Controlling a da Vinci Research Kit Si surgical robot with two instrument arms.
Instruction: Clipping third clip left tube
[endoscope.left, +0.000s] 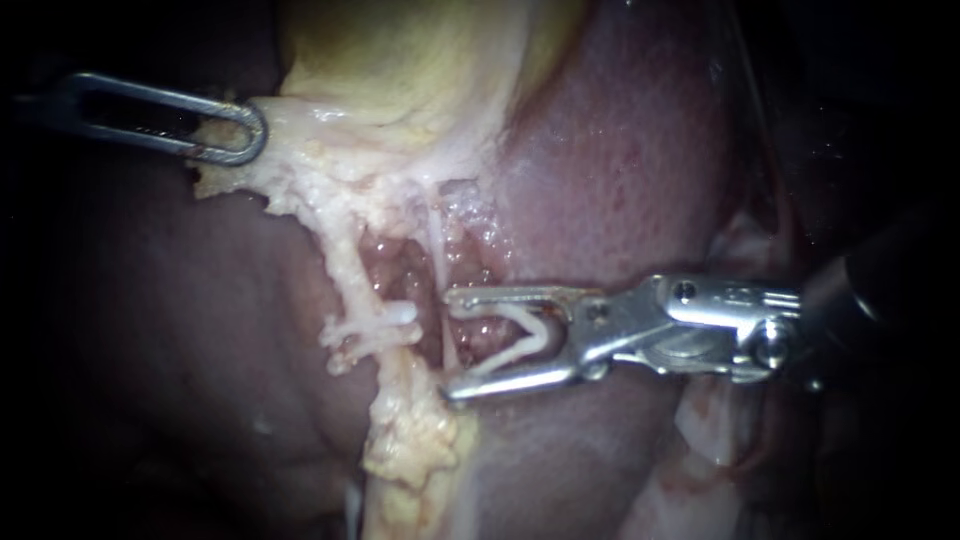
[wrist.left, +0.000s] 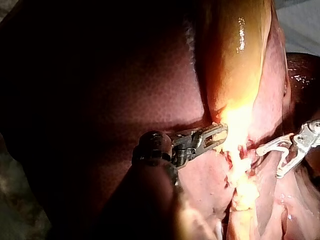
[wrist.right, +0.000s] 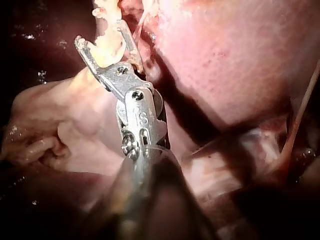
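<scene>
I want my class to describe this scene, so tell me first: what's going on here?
The left instrument grips tissue just below the gallbladder. The right instrument carries an open clip between its wide jaws, level with the left tube, which already bears a closed clip. The open clip is not yet around that tube.

On the right instrument the shaft is blurred; the gallbladder runs off the endoscope view's top.
</scene>
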